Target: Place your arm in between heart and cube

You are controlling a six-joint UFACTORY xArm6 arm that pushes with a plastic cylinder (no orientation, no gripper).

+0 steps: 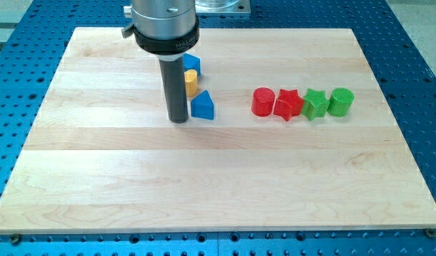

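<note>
My tip (178,119) rests on the wooden board (203,178) left of centre. A blue block with a pointed top (202,106) sits just to the tip's right, nearly touching the rod. Above it is a yellow block (191,82), its shape partly hidden by the rod. At the view's top another blue block (192,63), cube-like, shows partly behind the rod. The tip stands to the left of this column of three blocks.
A row of blocks lies at the view's right: a red cylinder (262,102), a red star (288,104), a green star (314,104) and a green cylinder (341,101). A blue perforated table (417,64) surrounds the board.
</note>
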